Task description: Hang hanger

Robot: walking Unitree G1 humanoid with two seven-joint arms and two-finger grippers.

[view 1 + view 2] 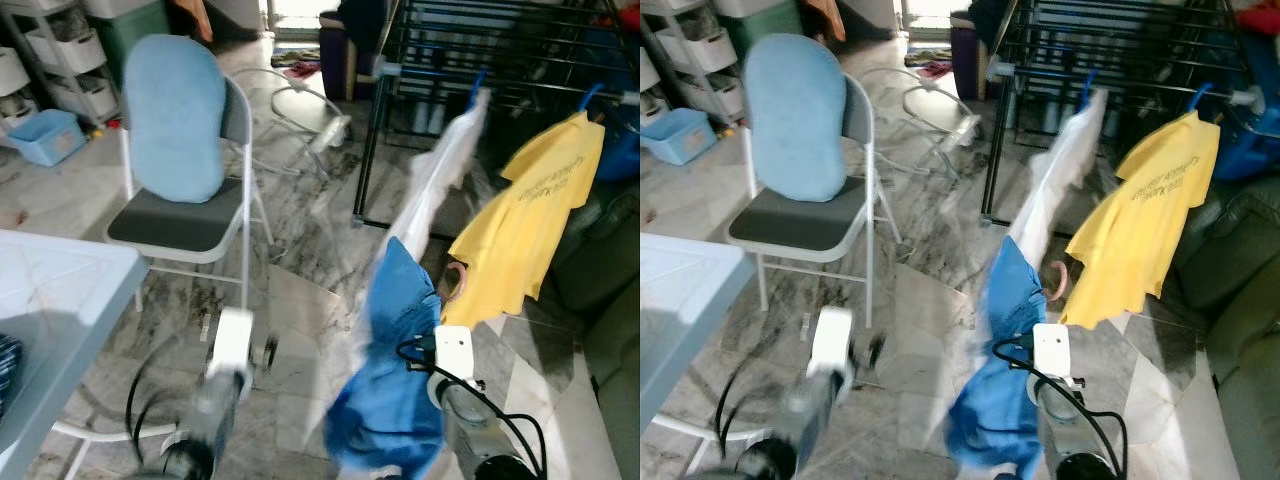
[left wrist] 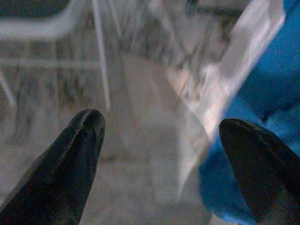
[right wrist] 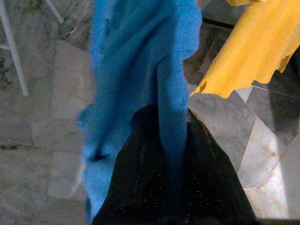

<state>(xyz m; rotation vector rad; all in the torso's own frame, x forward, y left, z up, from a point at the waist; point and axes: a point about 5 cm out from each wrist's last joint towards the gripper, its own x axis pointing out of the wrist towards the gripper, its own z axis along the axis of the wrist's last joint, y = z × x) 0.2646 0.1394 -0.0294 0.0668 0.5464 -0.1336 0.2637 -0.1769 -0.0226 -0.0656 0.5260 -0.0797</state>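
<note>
A blue garment [image 1: 400,370] hangs low in front of me, and a brownish hanger hook [image 1: 455,279] pokes out beside its top. My right gripper [image 3: 171,117] is shut on a fold of the blue cloth [image 3: 136,70]; the right arm [image 1: 455,360] rises just under it. My left gripper [image 2: 173,136] is open, nothing between its fingers, with the blue cloth off to one side. The left arm [image 1: 225,370] is blurred, low at centre left. The black drying rack [image 1: 480,50] stands at the back right, carrying a yellow shirt [image 1: 530,220] and a white garment [image 1: 440,180] on blue hangers.
A folding chair [image 1: 185,225] with a light blue cushion [image 1: 175,115] stands to the left. A pale blue table corner [image 1: 50,290] is at the near left. Storage bins [image 1: 45,135] line the back left. A dark sofa [image 1: 610,300] sits at the right. The floor is marble tile.
</note>
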